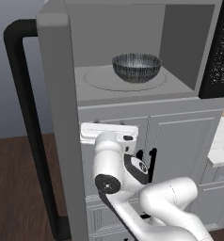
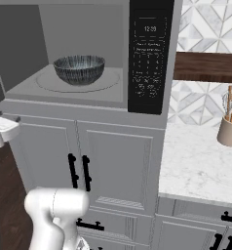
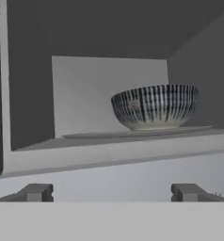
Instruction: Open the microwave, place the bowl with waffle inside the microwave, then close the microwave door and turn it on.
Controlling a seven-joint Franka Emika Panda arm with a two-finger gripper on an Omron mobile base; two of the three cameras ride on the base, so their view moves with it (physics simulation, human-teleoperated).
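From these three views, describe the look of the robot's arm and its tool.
The arm is glossy white with rounded segments, dark joint rings and a black round cap at one joint. The tool ends in two small dark grey, blocky fingertips. No cables are visible, but the black wrist panel has small white markings.

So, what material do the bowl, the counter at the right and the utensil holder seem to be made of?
The bowl looks like glazed ceramic: fine blue-grey stripes, smooth rim. The counter looks like polished white marble, with faint grey veins. The utensil holder looks like matte beige stoneware, though it is too small to be sure.

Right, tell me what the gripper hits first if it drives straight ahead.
Probably the microwave front sill: the open gripper sits just below the cavity floor, with the bowl higher and deeper. Depth is unclear.
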